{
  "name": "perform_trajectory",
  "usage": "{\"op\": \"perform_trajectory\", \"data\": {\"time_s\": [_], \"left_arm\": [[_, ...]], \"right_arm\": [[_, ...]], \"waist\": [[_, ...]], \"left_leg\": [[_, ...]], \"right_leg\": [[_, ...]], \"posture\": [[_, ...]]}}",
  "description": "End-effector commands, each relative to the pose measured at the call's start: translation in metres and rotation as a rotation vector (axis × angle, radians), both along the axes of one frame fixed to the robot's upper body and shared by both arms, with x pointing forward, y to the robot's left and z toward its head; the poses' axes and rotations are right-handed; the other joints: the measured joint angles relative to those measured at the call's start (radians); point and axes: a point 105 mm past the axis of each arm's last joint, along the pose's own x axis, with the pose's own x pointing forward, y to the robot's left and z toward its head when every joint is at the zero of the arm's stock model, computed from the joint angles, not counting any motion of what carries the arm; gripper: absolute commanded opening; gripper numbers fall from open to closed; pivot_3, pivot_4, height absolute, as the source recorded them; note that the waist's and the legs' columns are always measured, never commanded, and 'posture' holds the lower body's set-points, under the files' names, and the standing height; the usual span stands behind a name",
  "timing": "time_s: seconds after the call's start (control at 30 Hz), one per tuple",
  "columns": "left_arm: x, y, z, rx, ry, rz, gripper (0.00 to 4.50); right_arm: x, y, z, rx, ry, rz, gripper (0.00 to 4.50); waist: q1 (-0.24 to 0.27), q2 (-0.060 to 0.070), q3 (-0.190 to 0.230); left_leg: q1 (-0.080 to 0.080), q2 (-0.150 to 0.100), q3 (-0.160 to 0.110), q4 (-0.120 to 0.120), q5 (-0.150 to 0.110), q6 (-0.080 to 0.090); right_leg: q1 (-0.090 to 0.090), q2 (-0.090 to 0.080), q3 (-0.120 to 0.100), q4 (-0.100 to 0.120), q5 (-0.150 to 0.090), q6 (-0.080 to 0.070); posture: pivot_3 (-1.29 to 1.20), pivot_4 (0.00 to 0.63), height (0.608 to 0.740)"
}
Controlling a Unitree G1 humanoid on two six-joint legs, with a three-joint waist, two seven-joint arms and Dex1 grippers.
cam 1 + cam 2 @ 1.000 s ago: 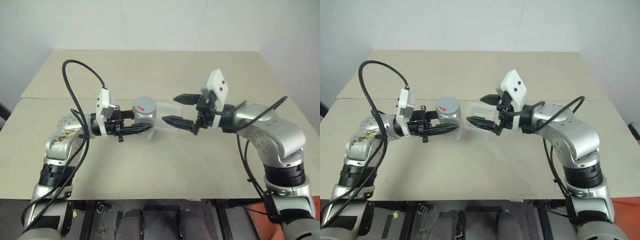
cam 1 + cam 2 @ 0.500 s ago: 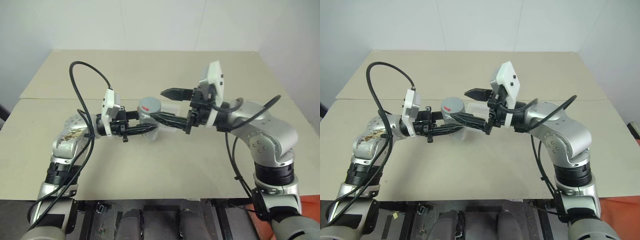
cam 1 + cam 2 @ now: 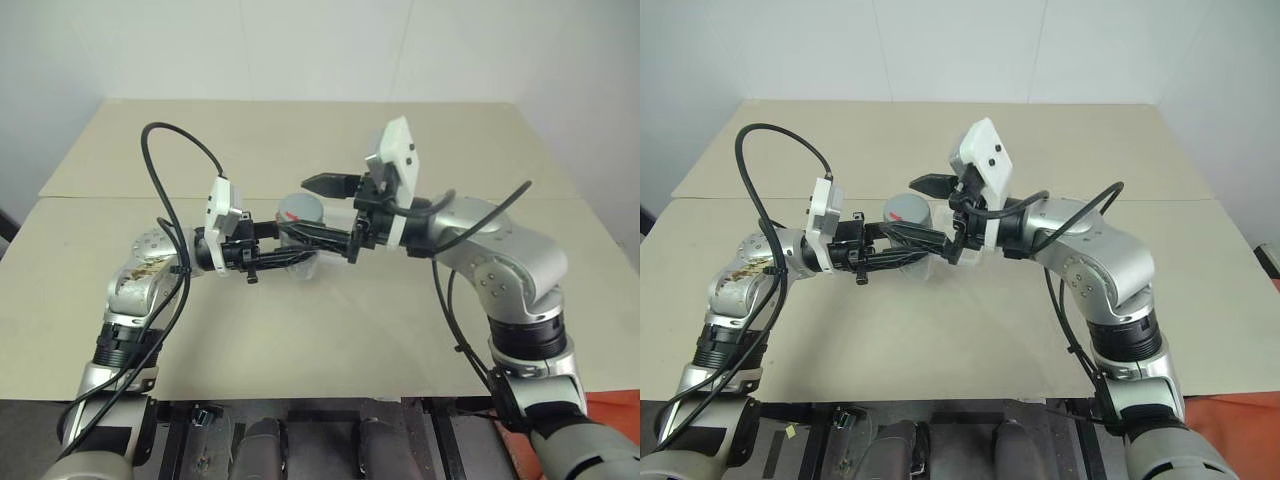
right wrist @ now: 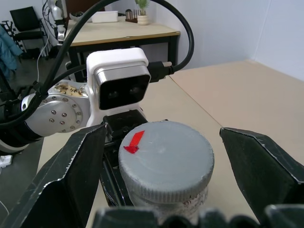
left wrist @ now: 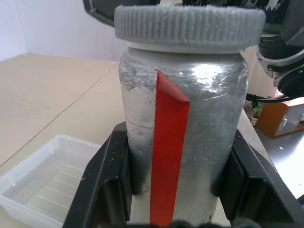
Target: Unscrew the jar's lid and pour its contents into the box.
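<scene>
Bright even light, soft shadows, glare on jar (image 5: 190, 123)

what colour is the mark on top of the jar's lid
Red, on the grey lid; the right wrist view shows it best.

The jar (image 5: 183, 123) stands upright at frame centre, its clear wall silvery-scuffed with a red stripe down the side. The lid (image 4: 165, 159), grey, ribbed, red-marked on top, sits closed on it. The box (image 5: 45, 184), a shallow clear tray, lies below.
</scene>
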Motion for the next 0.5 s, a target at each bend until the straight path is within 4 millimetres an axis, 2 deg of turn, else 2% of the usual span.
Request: {"op": "perform_trajectory", "data": {"time_s": [0.03, 0.17, 0.27, 0.37, 0.5], "left_arm": [[-0.0051, -0.0026, 0.0093, -0.007, -0.058, -0.016, 1.94], [-0.0052, -0.0026, 0.0091, -0.009, -0.056, -0.015, 1.94], [-0.0060, -0.0027, 0.0091, -0.009, -0.055, -0.016, 1.94], [-0.0060, -0.0023, 0.0092, -0.008, -0.056, -0.014, 1.94], [-0.0058, -0.0017, 0.0097, -0.008, -0.056, -0.012, 1.94]], "right_arm": [[-0.0033, 0.0023, 0.0111, 0.008, -0.040, 0.009, 4.45], [-0.0028, 0.0034, 0.0097, 0.004, -0.032, 0.012, 4.45], [-0.0037, 0.0039, 0.0087, -0.002, -0.029, 0.018, 3.85], [-0.0027, 0.0044, 0.0079, -0.003, -0.023, 0.014, 2.83], [-0.0026, 0.0042, 0.0077, -0.004, -0.021, 0.014, 2.76]], "waist": [[0.000, 0.000, 0.000], [0.000, 0.000, 0.000], [0.000, 0.000, 0.000], [0.000, 0.000, 0.000], [0.000, 0.000, 0.000]], "left_leg": [[0.000, 0.000, 0.000, 0.000, 0.000, 0.000], [0.000, 0.000, 0.000, 0.000, 0.000, 0.000], [0.000, 0.000, 0.000, 0.000, 0.000, 0.000], [0.000, 0.000, 0.000, 0.000, 0.000, 0.000], [0.000, 0.000, 0.000, 0.000, 0.000, 0.000]], "right_leg": [[0.000, 0.000, 0.000, 0.000, 0.000, 0.000], [0.000, 0.000, 0.000, 0.000, 0.000, 0.000], [0.000, 0.000, 0.000, 0.000, 0.000, 0.000], [0.000, 0.000, 0.000, 0.000, 0.000, 0.000], [0.000, 0.000, 0.000, 0.000, 0.000, 0.000]], "posture": [[0.00, 0.150, 0.740], [0.00, 0.150, 0.740], [0.00, 0.150, 0.740], [0.00, 0.150, 0.740], [0.00, 0.150, 0.740]]}}
